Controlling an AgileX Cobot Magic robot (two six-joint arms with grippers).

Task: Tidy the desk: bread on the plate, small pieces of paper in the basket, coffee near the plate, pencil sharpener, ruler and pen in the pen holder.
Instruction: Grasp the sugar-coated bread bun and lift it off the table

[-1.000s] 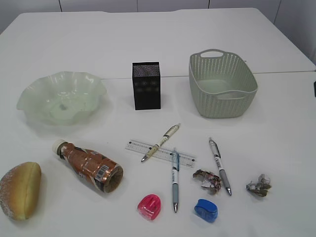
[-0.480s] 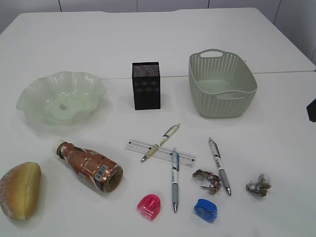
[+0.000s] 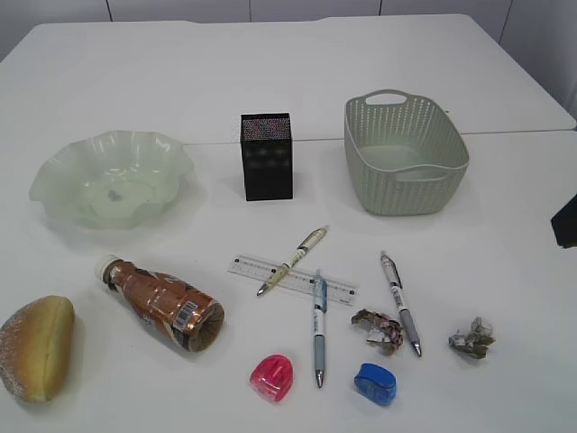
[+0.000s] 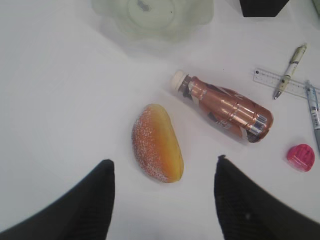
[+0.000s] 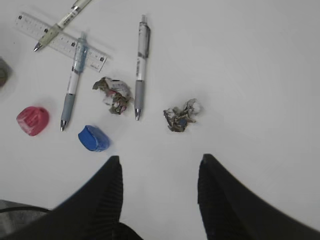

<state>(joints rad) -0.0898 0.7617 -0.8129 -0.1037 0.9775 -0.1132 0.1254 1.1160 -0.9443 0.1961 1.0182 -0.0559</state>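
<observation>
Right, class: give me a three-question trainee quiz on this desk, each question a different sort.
1. True or false: the bread lies on the plate.
2. How many pens lie on the desk?
3. The coffee is: A upright, B on its side, C in the basket.

Key: 1 false, the bread lies on the desk apart from the plate. 2 three. 3 B.

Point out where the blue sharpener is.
In the exterior view the blue sharpener lies at the front, right of centre, between the pink sharpener and the paper balls.
</observation>
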